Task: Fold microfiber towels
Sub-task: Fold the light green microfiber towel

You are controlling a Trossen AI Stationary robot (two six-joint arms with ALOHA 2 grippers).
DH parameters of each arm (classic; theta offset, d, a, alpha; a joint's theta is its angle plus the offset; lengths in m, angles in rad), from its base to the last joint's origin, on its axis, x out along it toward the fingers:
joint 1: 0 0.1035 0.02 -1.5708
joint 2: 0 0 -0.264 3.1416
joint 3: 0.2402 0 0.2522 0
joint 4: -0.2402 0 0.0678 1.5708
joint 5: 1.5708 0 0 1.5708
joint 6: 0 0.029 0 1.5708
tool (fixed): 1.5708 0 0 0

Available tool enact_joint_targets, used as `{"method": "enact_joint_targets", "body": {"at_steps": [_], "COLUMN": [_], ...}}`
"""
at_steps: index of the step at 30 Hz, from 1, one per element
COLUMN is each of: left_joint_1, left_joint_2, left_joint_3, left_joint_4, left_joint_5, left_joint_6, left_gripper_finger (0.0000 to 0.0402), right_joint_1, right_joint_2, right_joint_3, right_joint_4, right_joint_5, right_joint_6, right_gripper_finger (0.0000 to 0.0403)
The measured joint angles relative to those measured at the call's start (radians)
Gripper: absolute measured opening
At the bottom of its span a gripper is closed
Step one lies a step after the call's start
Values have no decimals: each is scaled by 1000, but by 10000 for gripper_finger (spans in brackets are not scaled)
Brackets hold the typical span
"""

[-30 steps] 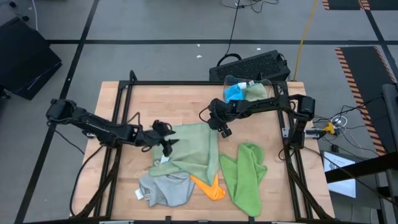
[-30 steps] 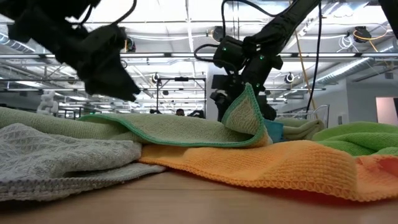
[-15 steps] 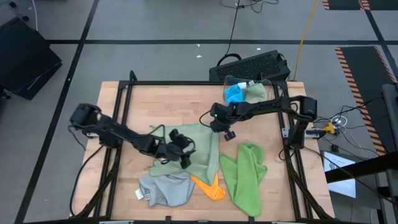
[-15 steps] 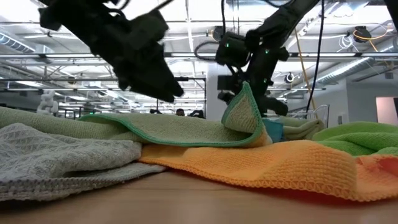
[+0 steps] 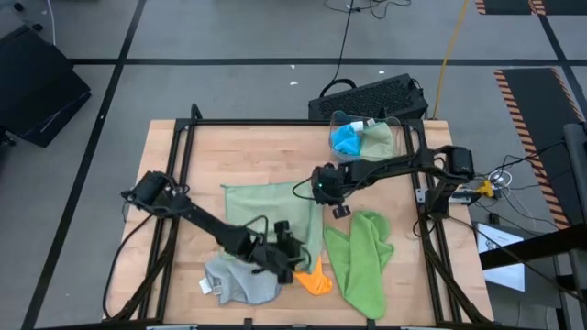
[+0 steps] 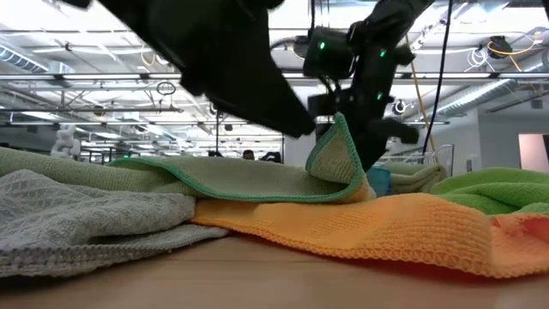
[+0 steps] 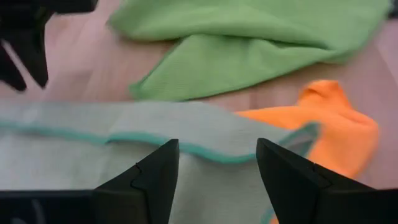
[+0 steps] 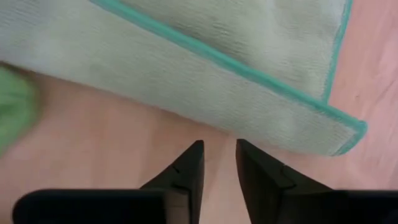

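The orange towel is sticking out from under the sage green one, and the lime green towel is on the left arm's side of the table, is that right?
Not quite. The orange towel does poke out from under the sage green towel, but the lime green towel lies on the right arm's side of the table, as the high view shows.

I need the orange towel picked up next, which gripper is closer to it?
Left. The left gripper hovers right beside the orange towel; the right gripper is farther back.
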Motion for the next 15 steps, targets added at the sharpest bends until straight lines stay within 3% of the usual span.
{"method": "enact_joint_targets", "body": {"at_steps": [8,15], "left_joint_1": [-63,-45], "left_joint_2": [1,1], "left_joint_3": [71,71], "left_joint_4": [-90,-69], "left_joint_5": [-27,51], "left_joint_6": [251,524], "left_gripper_finger": [218,218], "right_joint_1": [114,287], "right_joint_2": [-140,-279], "right_joint_3": [-76,-255], "right_joint_4": [23,225], "right_joint_5": [13,185], "right_joint_6": [204,514], "right_gripper_finger": [94,94]}}
